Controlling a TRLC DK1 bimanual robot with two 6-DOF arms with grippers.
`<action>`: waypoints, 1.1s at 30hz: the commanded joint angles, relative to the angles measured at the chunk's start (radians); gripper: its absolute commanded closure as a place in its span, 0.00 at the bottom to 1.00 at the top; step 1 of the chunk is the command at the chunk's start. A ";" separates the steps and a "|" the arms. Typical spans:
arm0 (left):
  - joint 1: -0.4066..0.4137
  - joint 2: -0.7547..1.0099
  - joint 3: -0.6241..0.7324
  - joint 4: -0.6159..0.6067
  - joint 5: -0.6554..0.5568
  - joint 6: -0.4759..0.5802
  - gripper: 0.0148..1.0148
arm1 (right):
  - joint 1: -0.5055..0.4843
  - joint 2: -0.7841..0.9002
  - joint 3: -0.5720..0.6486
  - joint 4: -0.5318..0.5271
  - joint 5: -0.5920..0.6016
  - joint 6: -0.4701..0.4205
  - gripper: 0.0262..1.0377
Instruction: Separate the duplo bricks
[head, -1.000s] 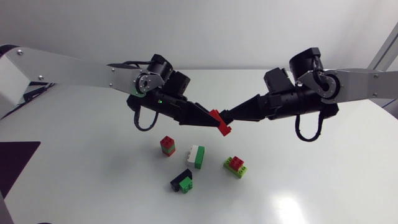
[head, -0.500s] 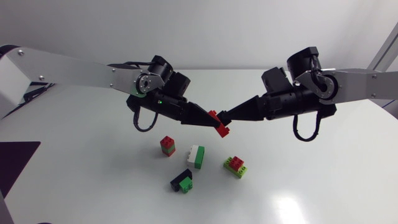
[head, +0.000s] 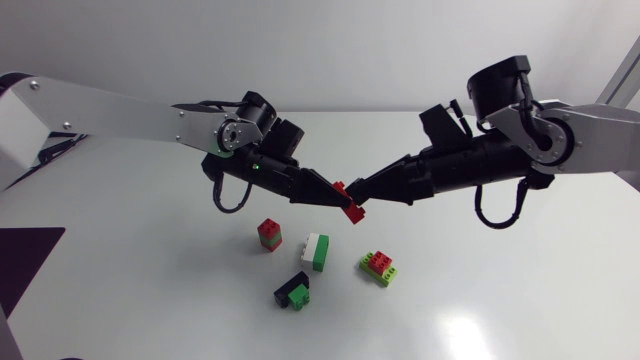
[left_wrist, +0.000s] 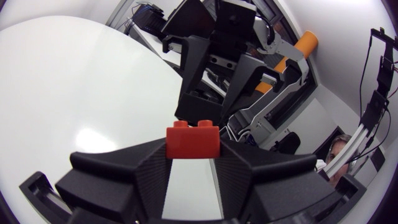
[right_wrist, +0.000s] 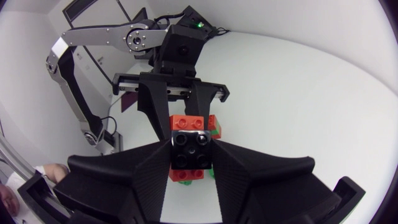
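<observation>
A red brick hangs above the table's middle, between my two grippers. My left gripper comes in from the left and is shut on the red brick, one finger on each side. My right gripper meets it tip to tip and is shut on a black brick that sits against the red brick. Whether the two bricks are still joined I cannot tell. In the head view the black brick is hidden among the black fingers.
Below the grippers several brick groups lie on the white table: a red-green-red stack of three, a white-and-green pair, a green-and-red pair and a black-and-green pair.
My left gripper's fingers have closed on the red brick. Both grippers and the brick have stayed almost in place, and my right gripper has turned.
</observation>
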 joint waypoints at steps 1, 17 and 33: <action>-0.009 -0.034 -0.017 -0.021 0.045 0.040 0.80 | 0.017 -0.024 -0.044 0.033 0.076 -0.019 0.65; 0.077 -0.028 -0.041 -0.043 -0.265 0.269 0.79 | 0.024 0.151 -0.087 0.166 0.694 -0.087 0.65; 0.062 -0.037 -0.097 0.068 -0.309 0.250 0.79 | 0.079 0.400 -0.100 0.238 0.883 -0.081 0.64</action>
